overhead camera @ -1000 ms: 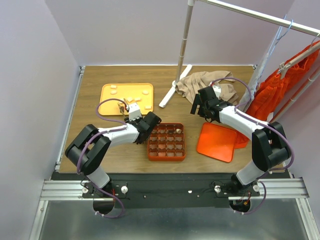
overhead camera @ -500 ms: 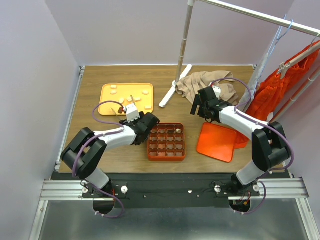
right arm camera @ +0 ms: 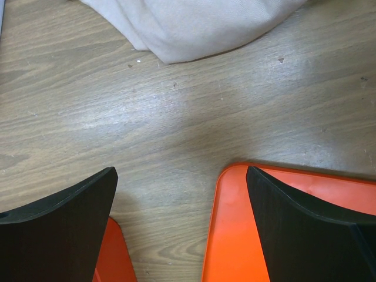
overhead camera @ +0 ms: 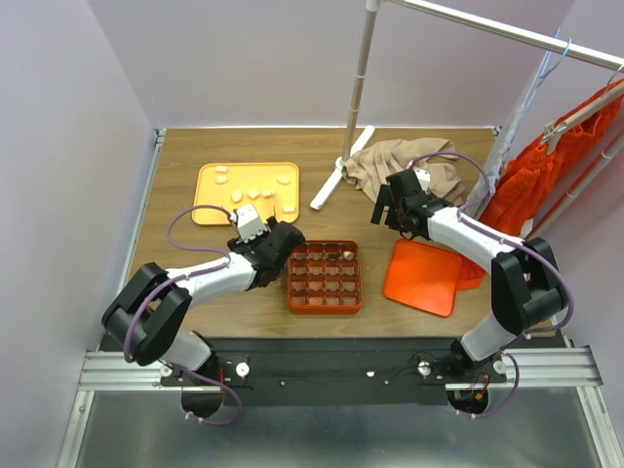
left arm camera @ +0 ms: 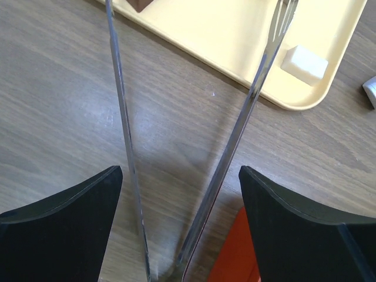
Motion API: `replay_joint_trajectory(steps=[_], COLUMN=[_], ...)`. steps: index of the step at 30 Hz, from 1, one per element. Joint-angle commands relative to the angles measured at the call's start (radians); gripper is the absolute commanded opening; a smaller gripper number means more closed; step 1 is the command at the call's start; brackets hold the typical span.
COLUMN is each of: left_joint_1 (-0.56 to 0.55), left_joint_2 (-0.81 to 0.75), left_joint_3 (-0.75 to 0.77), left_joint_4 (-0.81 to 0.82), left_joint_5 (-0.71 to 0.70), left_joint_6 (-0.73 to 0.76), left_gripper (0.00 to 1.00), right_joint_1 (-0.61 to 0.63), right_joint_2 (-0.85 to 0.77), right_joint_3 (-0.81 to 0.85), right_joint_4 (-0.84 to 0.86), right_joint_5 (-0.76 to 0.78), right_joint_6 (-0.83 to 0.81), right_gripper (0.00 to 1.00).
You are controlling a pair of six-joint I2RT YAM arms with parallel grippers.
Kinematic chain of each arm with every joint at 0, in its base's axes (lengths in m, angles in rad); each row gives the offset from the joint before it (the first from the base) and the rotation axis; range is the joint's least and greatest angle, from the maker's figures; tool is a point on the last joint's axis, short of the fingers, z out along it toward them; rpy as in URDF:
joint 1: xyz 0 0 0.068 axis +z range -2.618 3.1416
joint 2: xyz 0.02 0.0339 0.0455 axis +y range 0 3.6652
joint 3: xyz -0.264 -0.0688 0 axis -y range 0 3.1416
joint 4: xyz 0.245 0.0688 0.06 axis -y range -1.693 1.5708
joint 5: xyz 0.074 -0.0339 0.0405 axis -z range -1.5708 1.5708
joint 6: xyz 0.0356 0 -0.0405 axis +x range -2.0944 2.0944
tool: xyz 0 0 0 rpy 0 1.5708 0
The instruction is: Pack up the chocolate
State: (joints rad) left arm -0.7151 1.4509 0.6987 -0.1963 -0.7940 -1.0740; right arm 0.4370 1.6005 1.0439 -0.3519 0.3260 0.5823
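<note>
Poised at the tray's edge: the left gripper (left arm camera: 181, 170), jaws wide, carries spread tongs (left arm camera: 233, 141) whose tips reach over the yellow tray (left arm camera: 235, 35) in the upper part of the left wrist view. The chocolate lies ahead of them: a white lump (left arm camera: 304, 63) just right of the right tip, its long side slanting down to the right, and a brown lump (left arm camera: 141, 3) at the top edge, just inside the left tip. The right gripper (right arm camera: 181, 170), jaws wide and empty, hangs over the table (right arm camera: 176, 117) near the cloth (right arm camera: 194, 23), well apart; the pick likely falls to the left arm, with the box (overhead camera: 325, 310) beside it.
</note>
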Motion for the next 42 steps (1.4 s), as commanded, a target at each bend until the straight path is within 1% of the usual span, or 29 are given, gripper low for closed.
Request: replay_joint_trajectory(steps=[1,7,10,13,15,16,17,19,20,25,30,34,37,40,41,42], left_joint_1=[-0.003,-0.018,-0.018,-0.017,-0.018,-0.018,-0.018,-0.017,-0.018,-0.009,0.002,0.016,0.037,0.045,0.043,0.043], left_joint_2=[-0.012,0.016,0.016,0.049,0.103,0.127,0.176,0.218,0.236,0.217,0.172,0.121,0.086,0.062,0.055,0.055], left_joint_3=[-0.039,-0.022,-0.036,-0.013,0.028,0.048,0.091,0.125,0.136,0.101,0.053,0.012,-0.022,-0.039,-0.041,-0.042], left_joint_4=[-0.035,-0.008,-0.011,-0.029,-0.034,-0.067,-0.086,-0.141,-0.140,-0.075,-0.060,0.006,0.050,0.057,0.055,0.052], left_joint_5=[0.007,0.033,0.027,0.035,0.041,0.039,0.033,0.022,0.021,0.045,0.048,0.067,0.091,0.095,0.093,0.091], left_joint_6=[-0.145,-0.074,-0.079,-0.080,-0.047,-0.044,-0.044,-0.067,-0.072,-0.064,-0.076,-0.049,-0.018,-0.018,-0.018,-0.020], left_gripper=[0.90,0.91,0.91,0.91,0.91,0.91,0.91,0.91,0.91,0.91,0.85,0.89,0.89,0.76,0.68,0.65], right_joint_1=[-0.003,-0.004,-0.003,-0.003,-0.003,-0.003,-0.004,-0.003,-0.003,-0.004,-0.004,-0.003,-0.003,-0.004,-0.004,-0.003], right_joint_2=[-0.014,-0.011,-0.011,-0.011,-0.010,-0.008,-0.008,-0.007,-0.007,-0.008,-0.001,0.001,0.007,0.015,0.013,0.013], right_joint_3=[-0.013,-0.015,-0.015,-0.018,-0.016,-0.016,-0.015,-0.015,-0.015,-0.021,-0.019,-0.018,-0.018,-0.015,-0.013,-0.012], right_joint_4=[0.011,0.011,0.010,0.010,0.011,0.011,0.011,0.011,0.011,0.011,0.011,0.011,0.011,0.011,0.010,0.011], right_joint_5=[-0.015,-0.018,-0.019,-0.019,-0.019,-0.019,-0.019,-0.022,-0.021,-0.015,-0.019,-0.022,-0.027,-0.030,-0.030,-0.031], right_joint_6=[-0.006,-0.004,-0.006,-0.006,-0.004,-0.004,-0.004,-0.004,-0.004,-0.006,-0.004,-0.007,-0.004,-0.002,-0.002,-0.002], right_gripper=[1.00,1.00,1.00,1.00,1.00,1.00,1.00,1.00,1.00,1.00,1.00,1.00,1.00,1.00,1.00,1.00])
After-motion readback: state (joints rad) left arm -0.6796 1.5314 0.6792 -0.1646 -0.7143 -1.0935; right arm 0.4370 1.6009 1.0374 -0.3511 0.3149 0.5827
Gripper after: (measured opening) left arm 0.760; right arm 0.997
